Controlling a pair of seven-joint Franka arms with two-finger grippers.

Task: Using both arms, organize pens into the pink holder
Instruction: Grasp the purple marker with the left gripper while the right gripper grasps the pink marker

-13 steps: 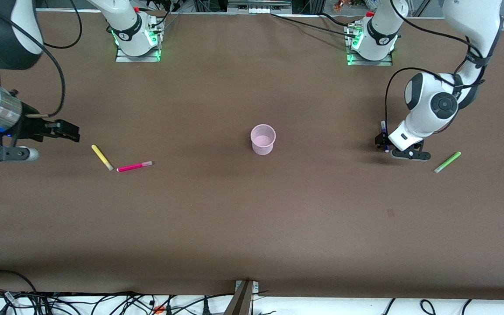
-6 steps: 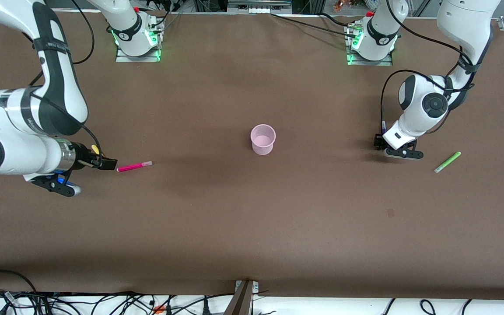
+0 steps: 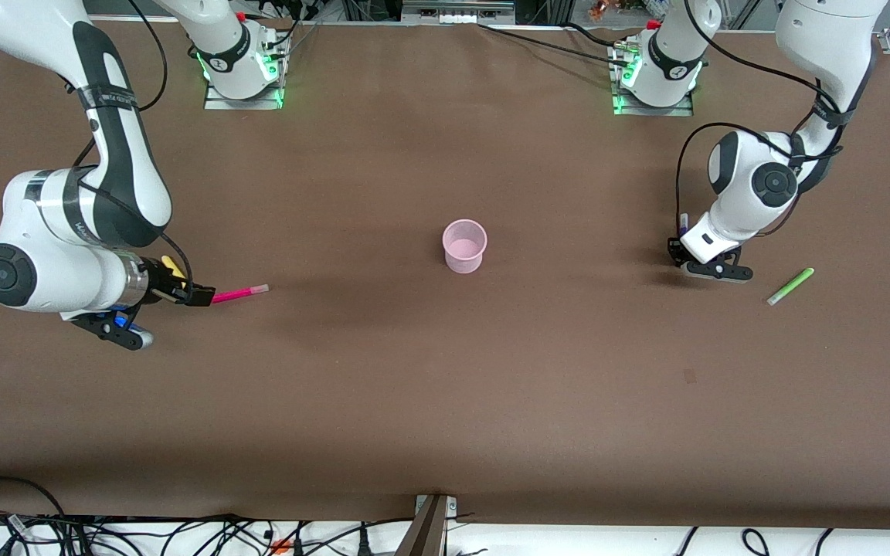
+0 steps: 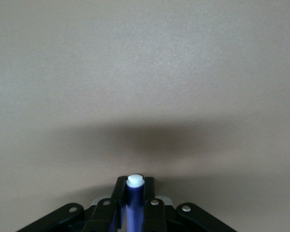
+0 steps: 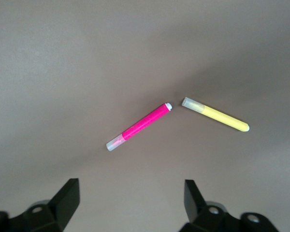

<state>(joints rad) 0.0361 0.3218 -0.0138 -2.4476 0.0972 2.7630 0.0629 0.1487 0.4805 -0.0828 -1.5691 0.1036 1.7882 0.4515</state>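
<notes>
The pink holder stands upright at the table's middle. My left gripper is shut on the dark purple pen, low over the table toward the left arm's end. In the left wrist view the purple pen sticks out between the shut fingers of the left gripper, pale end outward. The light green pen lies beside it. My right gripper is open over the yellow pen and the magenta pen. The right wrist view shows the magenta pen and the yellow pen lying ahead of the open right gripper.
The brown table stretches wide around the holder. Both arm bases stand along the edge farthest from the front camera. Cables hang below the edge nearest to it.
My right arm has swung in from the table's end and come down over the yellow and magenta pens. My left gripper has shifted only slightly and has now closed on the purple pen.
</notes>
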